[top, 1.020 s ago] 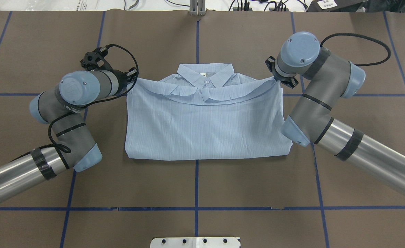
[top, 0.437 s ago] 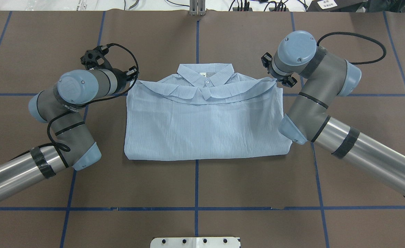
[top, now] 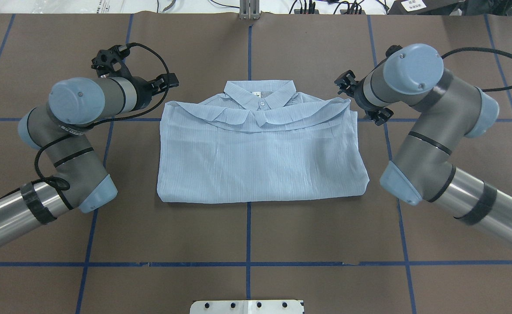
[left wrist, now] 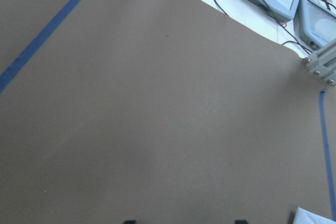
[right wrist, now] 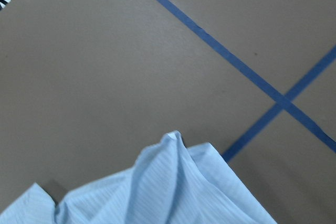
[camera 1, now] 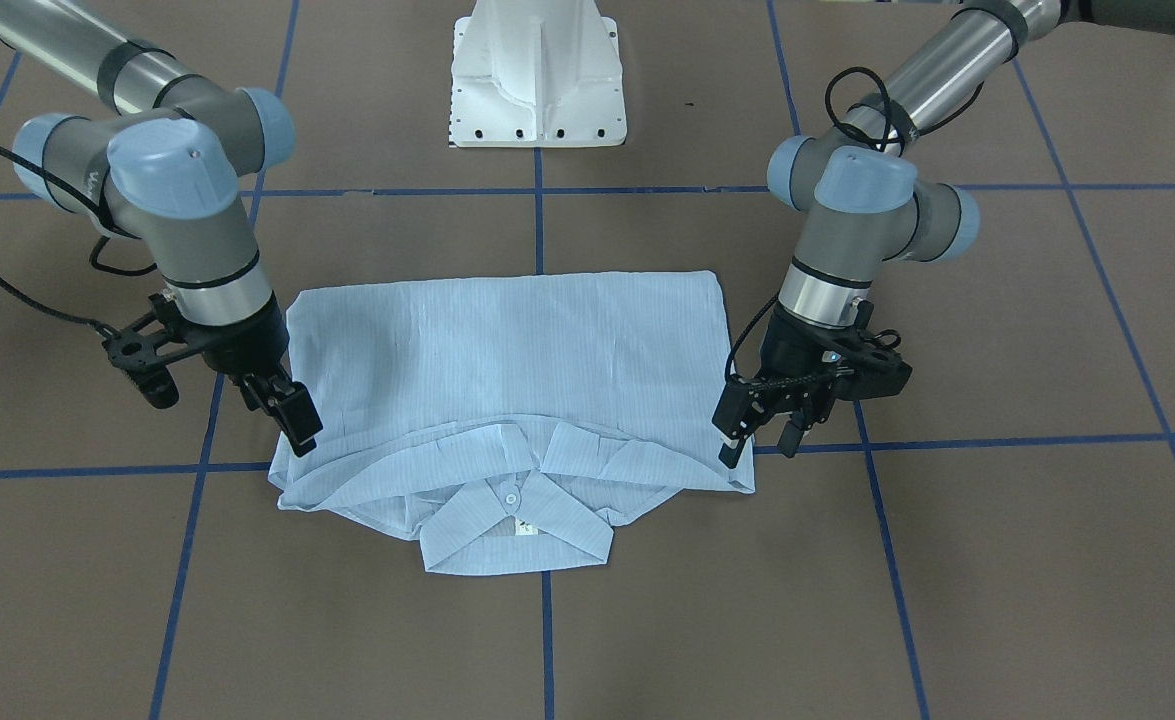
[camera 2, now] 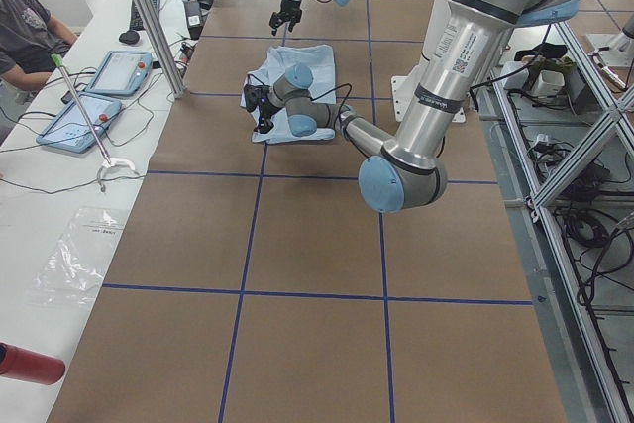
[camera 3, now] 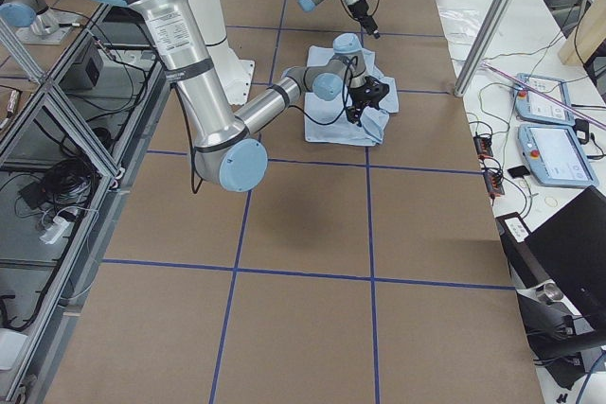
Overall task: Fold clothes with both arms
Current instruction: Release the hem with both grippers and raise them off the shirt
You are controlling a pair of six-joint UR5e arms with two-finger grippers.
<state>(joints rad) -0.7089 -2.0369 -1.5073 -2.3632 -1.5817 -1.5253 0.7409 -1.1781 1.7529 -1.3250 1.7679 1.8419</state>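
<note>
- Exterior front-facing: folded shirt (camera 1: 507, 350) lies flat, mid-table (camera 1: 947, 580).
- Left gripper (camera 1: 755, 448) beside one collar-end corner, fingers spread, empty.
- Right gripper (camera 1: 282, 422) at the other corner, likewise spread, empty.

Right gripper (camera 1: 282, 420): in overhead it's mostly buried under its own wrist; left arm (top: 3, 222) & right arm (top: 493, 209) run off the frame sides, white base (top: 247, 306) at the worktop's near edge is clipped by the bottom edge. L wrist cam: left gripper (left wrist: 185, 222) shows only as two dark tips at the bottom edge, shirt (left wrist: 316, 216) just a sliver in the bottom-right corner; R wrist cam crops the shirt at the bottom. Side cams: near wrist covers part of the shirt in each, far grippers too small to read; shirt's lower layers hidden under the top fold.
</note>
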